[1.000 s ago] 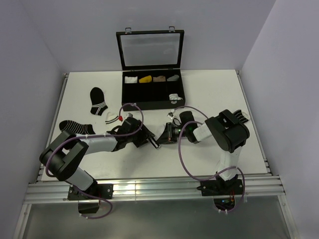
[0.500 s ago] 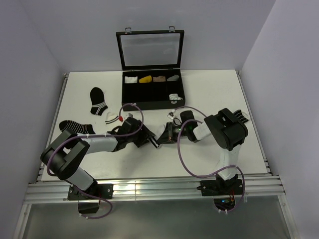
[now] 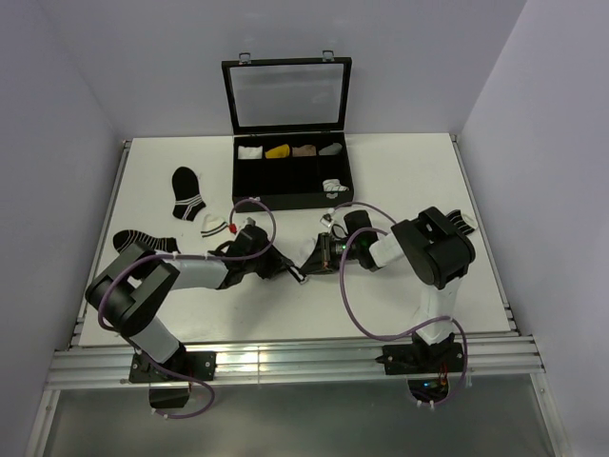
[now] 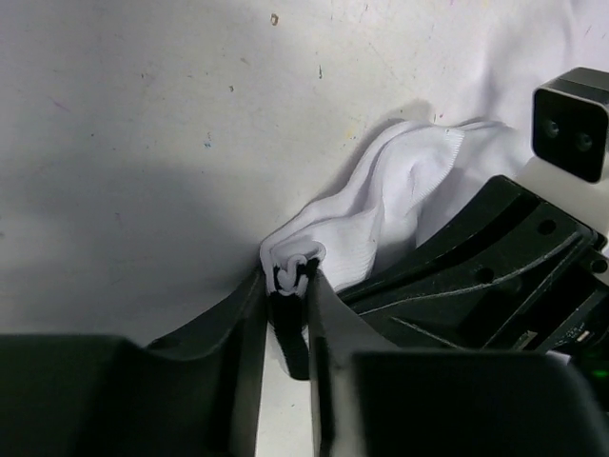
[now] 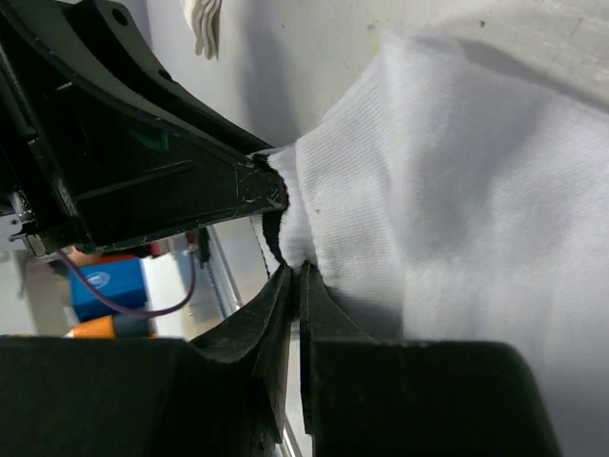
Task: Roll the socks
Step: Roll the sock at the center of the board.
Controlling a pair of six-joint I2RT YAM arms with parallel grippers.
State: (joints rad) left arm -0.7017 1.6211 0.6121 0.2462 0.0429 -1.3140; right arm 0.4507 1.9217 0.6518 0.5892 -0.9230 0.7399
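A white sock with a black-banded cuff (image 4: 400,205) lies on the table between my two grippers. In the top view both arms cover it almost fully. My left gripper (image 4: 288,281) is shut on its bunched black-and-white cuff edge; in the top view it (image 3: 295,275) sits low at the table's middle. My right gripper (image 5: 297,274) is shut on the same sock (image 5: 457,190) from the opposite side, its tips (image 3: 310,264) nearly touching the left one's. A small white-black bundle (image 3: 332,186) rests in the black box.
An open black compartment box (image 3: 249,177) with several rolled socks stands behind the grippers. Black socks with white stripes lie at the left (image 3: 187,193), the near left (image 3: 143,243) and behind the right arm (image 3: 460,222). A cream sock (image 3: 213,226) lies near the left arm.
The left gripper has closed on the sock; the right one stays shut on it. The left arm has sunk a little lower and the right gripper has edged slightly left toward it.
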